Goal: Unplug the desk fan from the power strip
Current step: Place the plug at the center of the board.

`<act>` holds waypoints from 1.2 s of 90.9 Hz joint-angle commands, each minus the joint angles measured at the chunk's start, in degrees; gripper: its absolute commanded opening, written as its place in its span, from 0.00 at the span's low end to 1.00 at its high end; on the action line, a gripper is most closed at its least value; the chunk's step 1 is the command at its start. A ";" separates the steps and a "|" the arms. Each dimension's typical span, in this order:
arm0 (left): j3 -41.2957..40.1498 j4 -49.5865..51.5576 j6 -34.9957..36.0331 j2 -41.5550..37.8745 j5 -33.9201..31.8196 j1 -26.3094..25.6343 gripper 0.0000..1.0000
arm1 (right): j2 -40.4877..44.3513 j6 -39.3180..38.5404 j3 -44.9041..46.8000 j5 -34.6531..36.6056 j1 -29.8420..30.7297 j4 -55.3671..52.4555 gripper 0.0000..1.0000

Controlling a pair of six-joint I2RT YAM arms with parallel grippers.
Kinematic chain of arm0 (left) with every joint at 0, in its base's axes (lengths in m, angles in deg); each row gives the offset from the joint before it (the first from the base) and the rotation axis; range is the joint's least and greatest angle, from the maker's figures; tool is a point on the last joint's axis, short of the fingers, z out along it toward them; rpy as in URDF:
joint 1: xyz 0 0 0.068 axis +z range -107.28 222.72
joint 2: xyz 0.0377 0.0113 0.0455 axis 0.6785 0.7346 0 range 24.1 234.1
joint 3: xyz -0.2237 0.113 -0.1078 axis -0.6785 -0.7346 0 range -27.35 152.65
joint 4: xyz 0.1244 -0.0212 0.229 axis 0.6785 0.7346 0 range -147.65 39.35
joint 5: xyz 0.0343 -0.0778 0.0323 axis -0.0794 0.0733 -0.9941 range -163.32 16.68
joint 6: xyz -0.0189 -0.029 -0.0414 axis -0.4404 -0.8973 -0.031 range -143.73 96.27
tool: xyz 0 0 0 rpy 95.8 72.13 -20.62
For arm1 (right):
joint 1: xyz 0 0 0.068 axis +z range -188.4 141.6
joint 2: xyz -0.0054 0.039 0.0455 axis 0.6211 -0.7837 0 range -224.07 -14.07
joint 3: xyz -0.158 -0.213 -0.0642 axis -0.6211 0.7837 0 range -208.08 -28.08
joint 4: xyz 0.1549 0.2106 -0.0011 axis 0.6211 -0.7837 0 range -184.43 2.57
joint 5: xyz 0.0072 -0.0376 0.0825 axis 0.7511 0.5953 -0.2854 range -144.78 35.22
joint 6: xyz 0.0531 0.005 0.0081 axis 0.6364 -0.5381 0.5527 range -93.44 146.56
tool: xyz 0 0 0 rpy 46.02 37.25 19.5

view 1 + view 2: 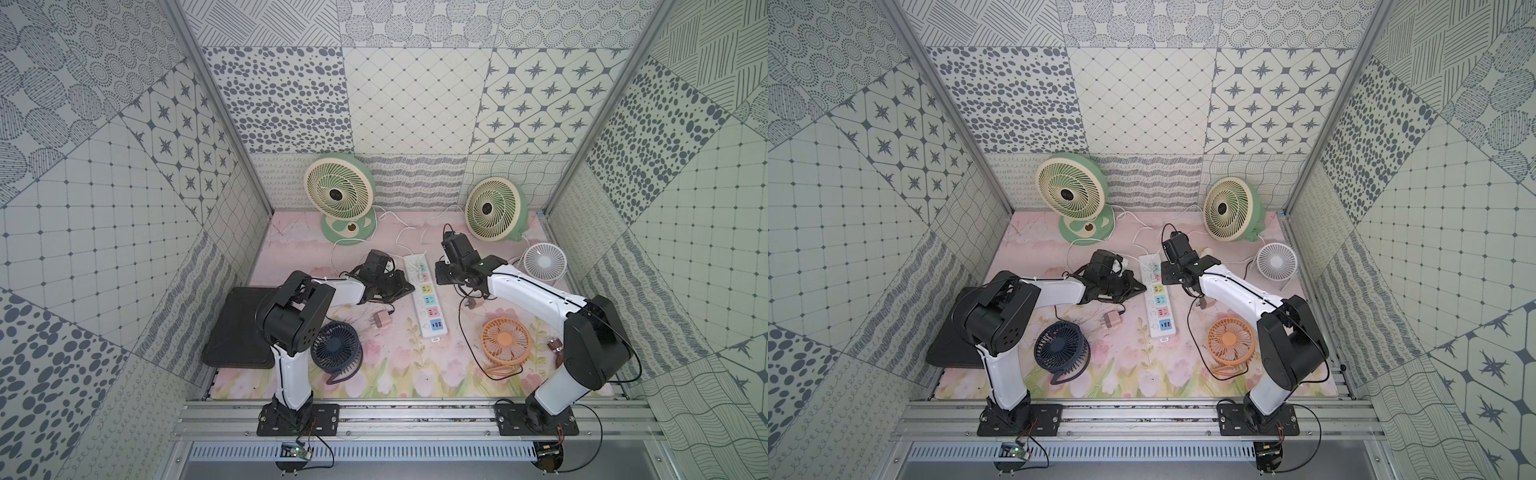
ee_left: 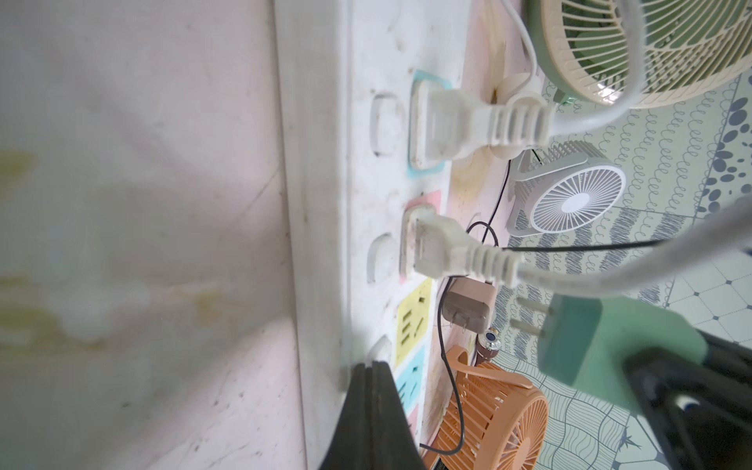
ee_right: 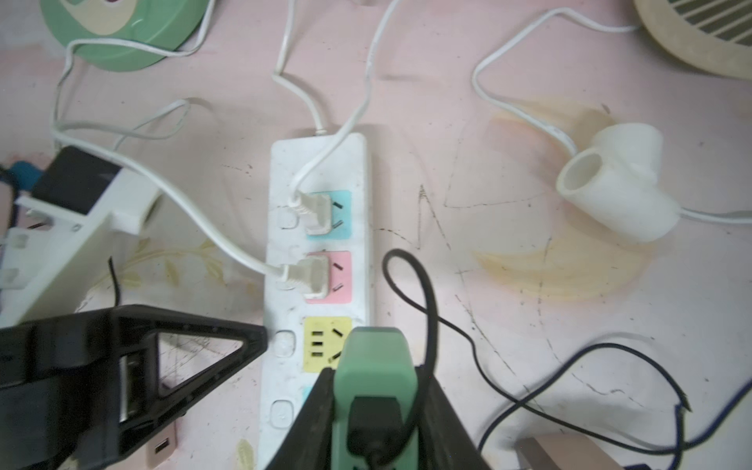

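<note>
Key relation: the green plug sits between the jaws of my right gripper, just above the yellow socket. Its prongs are bare and clear of the strip.
Right jaws: narrow, clamped on the green plug's two flat sides.
Left jaws: my left gripper is pressed flat together and holds nothing. Its tip is at the strip's long edge beside the yellow socket, apparently bracing it.
Nearer arm: the right already has the plug.
Power strip: centre of a top view, long axis running upper to lower in the frame, blue USB panel at the lower end.
Look: white, scuffed bar. Two white plugs are seated in the teal and pink sockets.
Black cable: trails from the green plug, I judge towards the orange fan.
</note>
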 commanded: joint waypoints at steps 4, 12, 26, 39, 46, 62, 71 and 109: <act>-0.75 3.52 1.86 -1.72 -1.60 0.35 0.00 | 2.04 1.86 2.42 -5.01 -4.80 3.72 0.07; -0.95 3.52 1.90 -2.10 -1.67 0.24 0.00 | 1.46 2.70 3.79 -7.87 -7.44 4.85 0.07; -1.22 3.56 1.85 -2.64 -1.84 0.35 0.00 | -0.36 3.46 5.26 -11.76 -10.12 6.60 0.09; -1.26 3.61 1.85 -2.81 -1.89 0.38 0.00 | -2.14 3.56 5.58 -13.49 -10.67 7.29 0.12; -1.29 3.46 1.86 -2.73 -1.76 0.38 0.00 | -3.21 3.67 5.52 -14.07 -10.75 7.62 0.13; -1.51 3.22 1.80 -3.07 -1.79 0.39 0.00 | -5.18 3.83 5.80 -15.01 -10.73 8.21 0.18; -1.87 3.07 1.79 -3.36 -1.97 0.46 0.00 | -5.48 3.70 5.93 -14.79 -10.78 8.29 0.22; -2.17 2.82 1.81 -3.68 -1.95 0.64 0.00 | -3.13 2.63 5.81 -12.84 -10.76 7.71 0.45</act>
